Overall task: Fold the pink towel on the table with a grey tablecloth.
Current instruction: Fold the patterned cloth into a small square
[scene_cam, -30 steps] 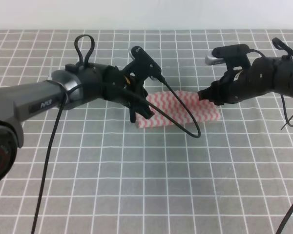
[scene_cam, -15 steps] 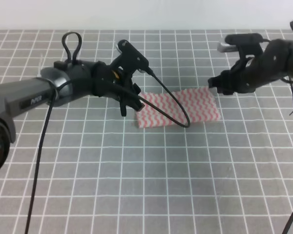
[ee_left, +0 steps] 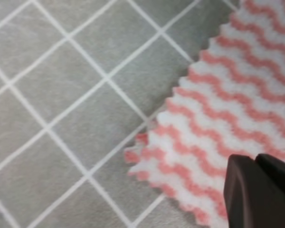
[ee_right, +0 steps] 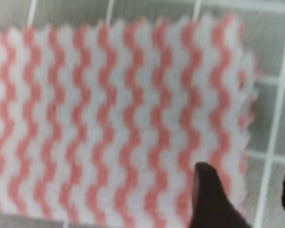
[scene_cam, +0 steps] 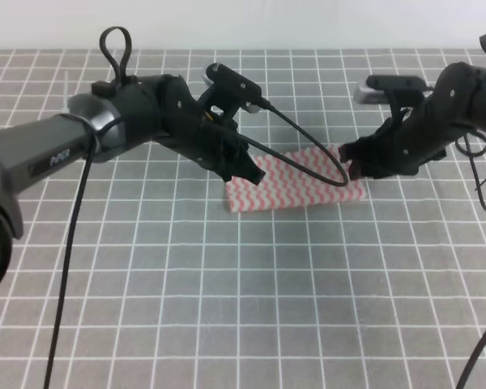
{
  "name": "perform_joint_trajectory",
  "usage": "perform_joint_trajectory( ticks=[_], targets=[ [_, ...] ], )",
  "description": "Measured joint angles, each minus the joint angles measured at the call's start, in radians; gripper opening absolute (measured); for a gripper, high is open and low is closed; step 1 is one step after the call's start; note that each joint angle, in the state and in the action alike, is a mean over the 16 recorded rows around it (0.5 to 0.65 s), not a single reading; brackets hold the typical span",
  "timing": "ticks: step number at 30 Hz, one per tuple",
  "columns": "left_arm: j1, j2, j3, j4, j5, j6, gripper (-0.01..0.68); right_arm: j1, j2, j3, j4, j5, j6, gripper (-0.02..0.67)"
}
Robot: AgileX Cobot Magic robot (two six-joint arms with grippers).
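Grey grid-printed counter (scene_cam: 227, 284) carries thin pink-and-white zigzag towel (scene_cam: 296, 185), seemingly folded once; right gripper (ee_right: 244, 199) released, left gripper (ee_left: 259, 190) state unclear.

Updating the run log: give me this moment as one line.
pink towel flat on grey tablecloth | left gripper over left end | right gripper open over right end | no grasp visible

The pink towel (scene_cam: 296, 182) lies flat on the table with a grey tablecloth (scene_cam: 251, 308), between the two grippers; the left gripper (scene_cam: 245, 168) stands over its left end, the right gripper (scene_cam: 355, 166) over its right end. A cable (scene_cam: 308, 154) from the left arm arcs across above the towel.
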Motion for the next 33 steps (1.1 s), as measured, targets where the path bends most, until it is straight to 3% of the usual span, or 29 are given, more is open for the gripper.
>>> perform_joint_trajectory(
  ticks=[11,33],
  targets=[
    [-0.003,0.054,-0.008,-0.08,0.07,0.056,0.0,0.0,0.022,-0.001,0.04,0.034,-0.009,0.321],
    [-0.003,0.093,-0.008,-0.079,0.1,0.056,0.0,0.0,0.037,-0.001,0.055,0.018,-0.012,0.299]
  ],
)
